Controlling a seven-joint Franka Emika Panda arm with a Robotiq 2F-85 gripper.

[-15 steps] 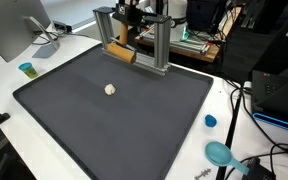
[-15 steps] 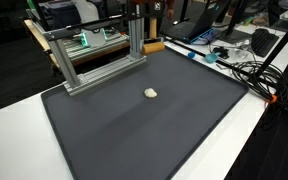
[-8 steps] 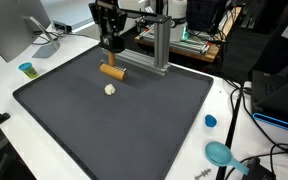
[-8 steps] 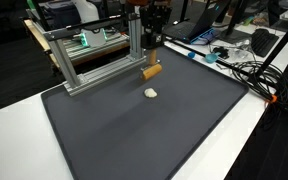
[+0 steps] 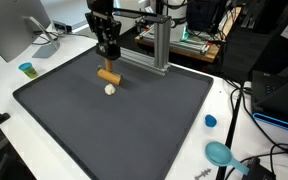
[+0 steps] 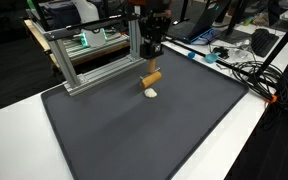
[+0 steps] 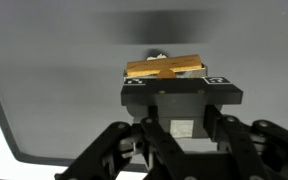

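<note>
- Dark grey mat on a white table fills most of both exterior views. A cluttered lab bench with cables and equipment lies beyond it.
- Tan wooden roller, short and rod-like, hangs over the far middle of the mat. It sits at upper centre-left in an exterior view and at upper centre in an exterior view.
- The gripper comes straight down from above and pinches the black block on top of the roller's upright handle between its two fingers. The jaws are pressed in against the sides of the block.
- In the wrist view the roller lies crosswise at centre frame, tilted slightly, with the gripper clamped on the black block above its handle.
- A small cream lump rests on the mat just below the roller. The two look apart, though the gap is small.
- A pale speck peeks out past the roller's far edge in the wrist view. It is too small to identify.
- Behind the gripper an aluminium frame stands along the mat's far edge.
- On the bare table at far left in an exterior view are a monitor and a small teal cup.
- At lower right of that view are a blue cap and a teal round object, both off the mat.
- A tangle of cables lies at the right edge in an exterior view.
</note>
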